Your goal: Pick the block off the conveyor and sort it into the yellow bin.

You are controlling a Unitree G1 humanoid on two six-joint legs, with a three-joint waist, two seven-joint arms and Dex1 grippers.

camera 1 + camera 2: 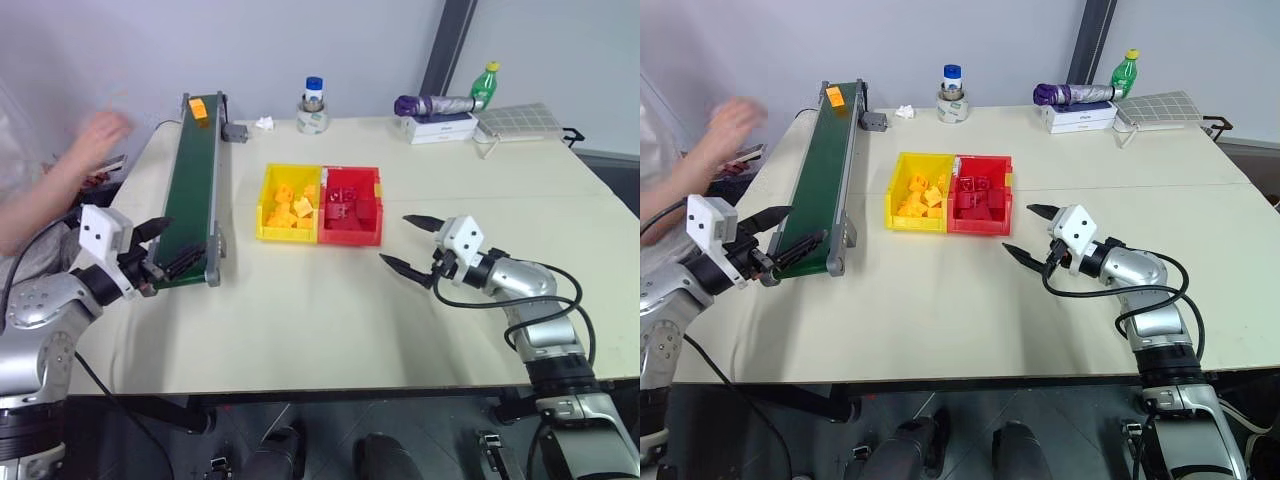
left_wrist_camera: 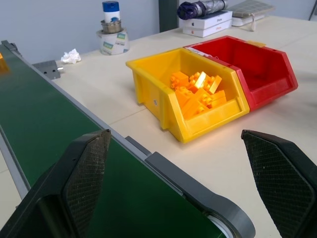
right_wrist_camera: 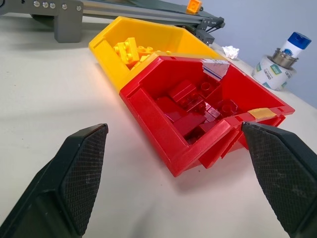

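Left gripper [image 1: 160, 248] hovers mid-left of frame, jaws spread wide; right gripper [image 1: 408, 243] sits centre-right, apparently level, fingers parted, empty.

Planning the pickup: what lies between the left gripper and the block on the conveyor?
Only bare green belt of the conveyor separates the open left gripper at its near end from the block at the far end, seen from the head.

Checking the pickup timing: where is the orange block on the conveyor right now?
In the left eye view, the orange block sits at the conveyor's far end, near the small grey motor box.
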